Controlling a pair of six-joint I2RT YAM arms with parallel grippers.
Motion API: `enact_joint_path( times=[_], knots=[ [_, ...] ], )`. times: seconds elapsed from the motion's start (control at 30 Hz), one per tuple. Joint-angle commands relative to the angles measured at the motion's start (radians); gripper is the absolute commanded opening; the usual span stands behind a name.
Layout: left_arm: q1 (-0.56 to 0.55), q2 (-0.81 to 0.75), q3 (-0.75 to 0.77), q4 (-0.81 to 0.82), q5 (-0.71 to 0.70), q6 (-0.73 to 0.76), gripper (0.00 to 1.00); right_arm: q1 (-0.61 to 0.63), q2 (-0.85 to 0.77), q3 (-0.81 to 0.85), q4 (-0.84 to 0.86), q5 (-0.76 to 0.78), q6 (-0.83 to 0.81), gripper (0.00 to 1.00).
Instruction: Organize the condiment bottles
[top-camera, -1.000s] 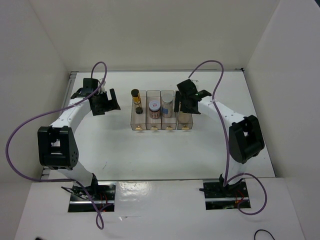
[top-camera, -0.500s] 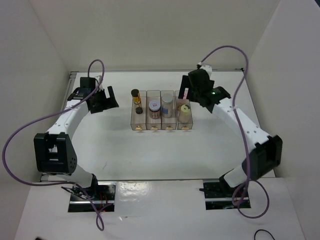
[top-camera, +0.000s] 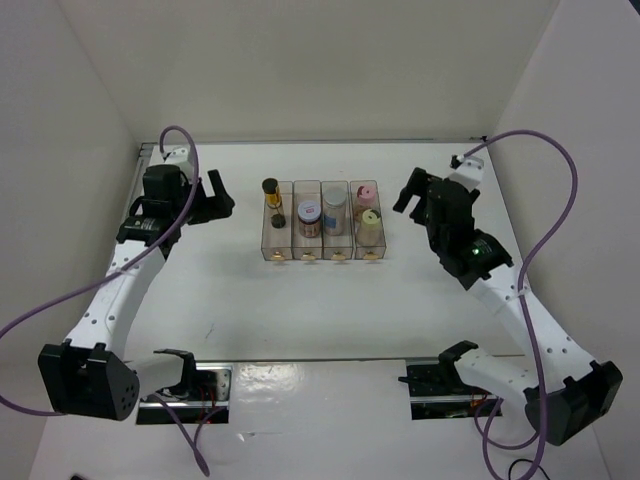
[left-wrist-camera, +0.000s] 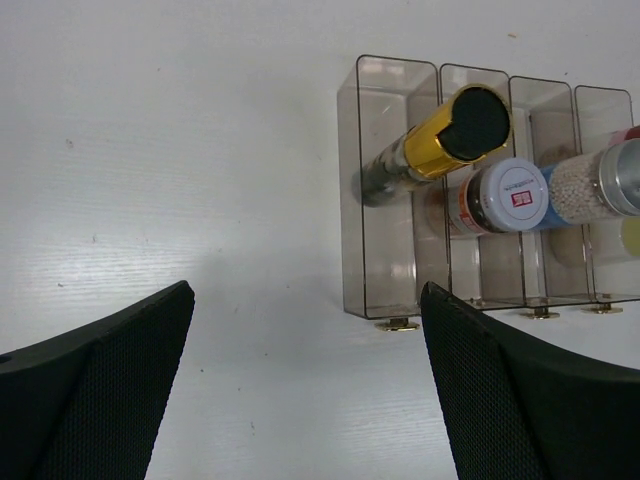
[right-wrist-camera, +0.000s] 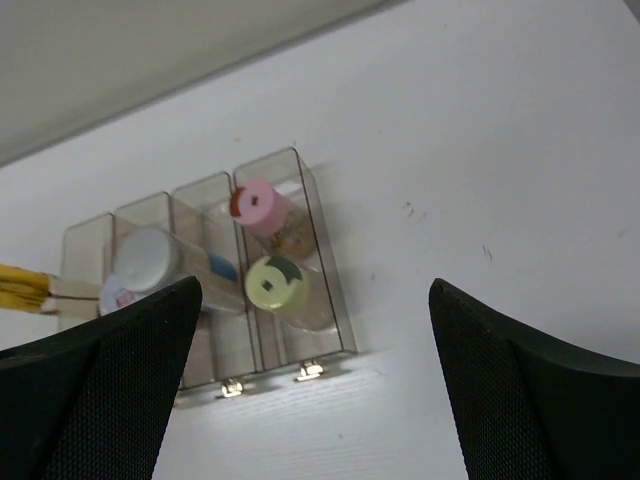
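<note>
A clear four-slot tray (top-camera: 290, 248) holds all the condiment bottles. From left to right the slots hold a slim black-capped amber bottle (top-camera: 271, 200), a lilac-lidded brown jar (top-camera: 309, 212) and a pale-blue-lidded clear jar (top-camera: 334, 200). The last slot has the pink-capped bottle (top-camera: 366, 191) behind the cream yellow-capped one (top-camera: 370, 219). My left gripper (top-camera: 215, 194) hangs open to the left of the tray, holding nothing. On the tray's right side my right gripper (top-camera: 419, 196) is open and empty too. The right wrist view looks down on the pink cap (right-wrist-camera: 258, 205) and yellow cap (right-wrist-camera: 275, 283).
White walls enclose the table on the left, back and right. The tray (left-wrist-camera: 385, 250) has small brass handles on its front. Purple cables loop above both arms. White tabletop lies either side of the tray and in front of it.
My right gripper opened over the rightmost slot, rose and drew back to the right, uncovering the pink-capped and yellow-capped bottles. The left arm swung a little further left.
</note>
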Motion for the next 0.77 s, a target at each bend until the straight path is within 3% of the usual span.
enact_joint_path(
  times=[0.0,0.17,0.63,0.73],
  knots=[
    [-0.034,-0.03,-0.017,0.058,-0.049,0.016,1.0,-0.012,-0.103,-0.113,0.085,0.036,0.048,0.98],
    [-0.056,-0.061,-0.028,0.058,-0.049,0.028,1.0,-0.068,-0.16,-0.149,0.085,0.008,0.046,0.98],
    [-0.056,-0.069,-0.019,0.049,-0.08,0.028,1.0,-0.068,-0.148,-0.17,0.105,-0.035,0.026,0.98],
    [-0.056,-0.046,0.001,0.029,-0.09,-0.034,1.0,-0.068,-0.157,-0.17,0.105,-0.044,0.026,0.98]
  ],
)
